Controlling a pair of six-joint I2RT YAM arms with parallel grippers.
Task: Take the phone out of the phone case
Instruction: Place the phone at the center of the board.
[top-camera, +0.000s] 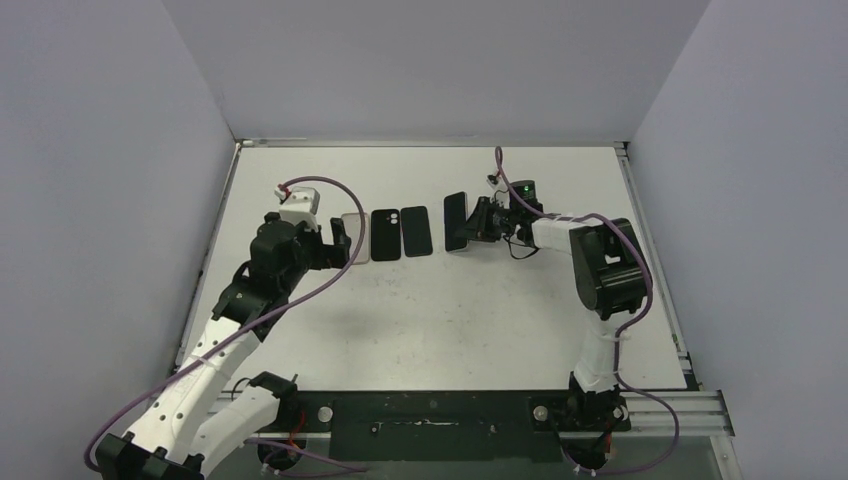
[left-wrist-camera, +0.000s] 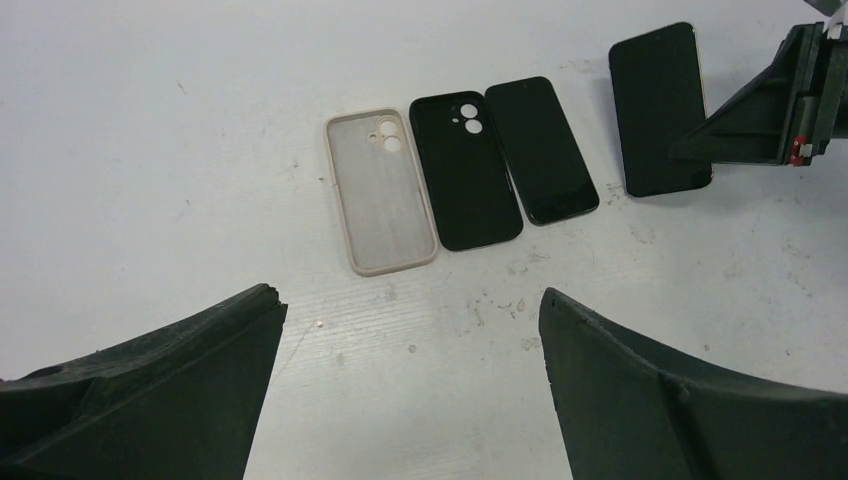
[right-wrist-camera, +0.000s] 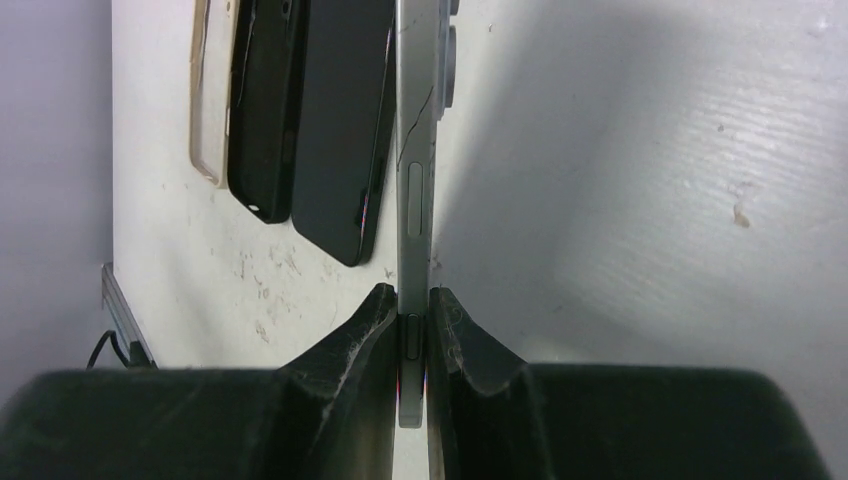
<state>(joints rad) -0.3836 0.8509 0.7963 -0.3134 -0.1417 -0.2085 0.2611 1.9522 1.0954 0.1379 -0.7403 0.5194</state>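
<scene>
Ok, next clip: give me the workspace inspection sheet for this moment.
Surface: white table, scuffed and speckled.
Job's things: beige case, empty, inside up; black case beside it; black phone flat next to that; second phone out of any case.
Clutter: nothing seen.
End effectors: left end effector open, empty, near the beige case; right end effector shut on the second phone, holding it by one edge.
Cables: purple cable along each arm.
Surroundings: plain walls on three sides.

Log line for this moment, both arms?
left gripper: open, empty | right gripper: shut on phone, by one edge | beige case, black case: empty, flat | other phone: flat beside black case
</scene>
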